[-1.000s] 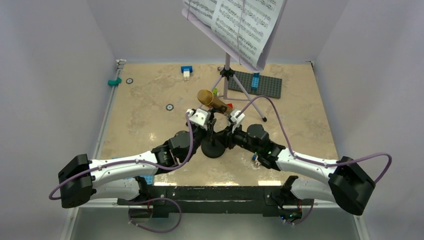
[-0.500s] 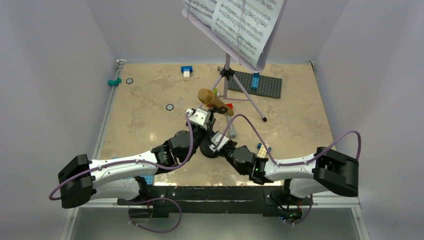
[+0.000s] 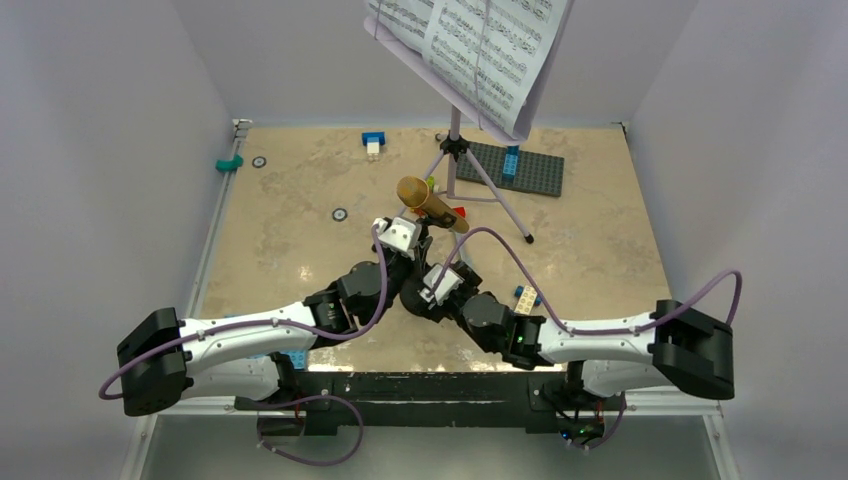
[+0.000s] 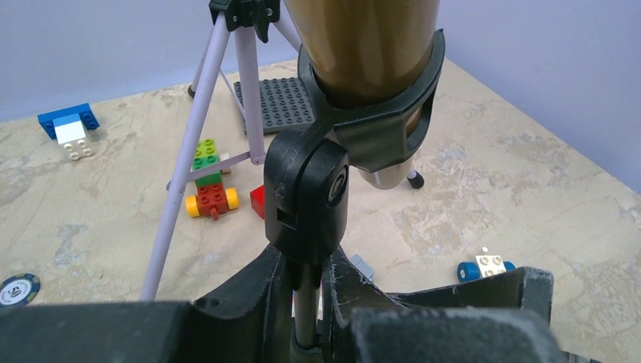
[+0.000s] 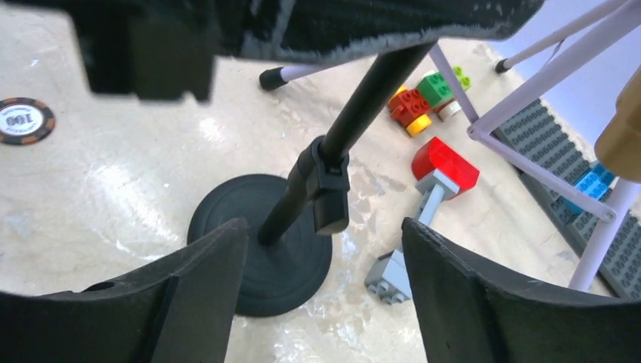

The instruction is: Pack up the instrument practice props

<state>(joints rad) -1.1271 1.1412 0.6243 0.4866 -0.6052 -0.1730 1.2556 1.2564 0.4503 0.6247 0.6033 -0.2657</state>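
Note:
The gold microphone (image 3: 430,203) sits tilted in the clip of the small black mic stand (image 4: 306,197), mid-table. My left gripper (image 3: 411,241) is shut on the stand's thin pole (image 4: 305,302) just under the clip joint. My right gripper (image 3: 429,290) hangs open low beside the stand; its jaws flank the pole (image 5: 355,113) above the round base (image 5: 227,219) without touching it. Behind, the tall lavender music stand (image 3: 455,150) carries white sheet-music pages (image 3: 480,40) on its desk.
A grey baseplate (image 3: 515,165) lies by the tripod's legs. Toy bricks (image 4: 208,185) and a red-headed toy hammer (image 5: 444,165) lie close to the base. A poker chip (image 5: 26,121) and a blue-white brick (image 3: 373,143) sit further off. Lavender walls enclose the table.
My right gripper shifted slightly sideways, low beside the mic stand's pole, and its jaws then opened wide. The left gripper and microphone stayed put.

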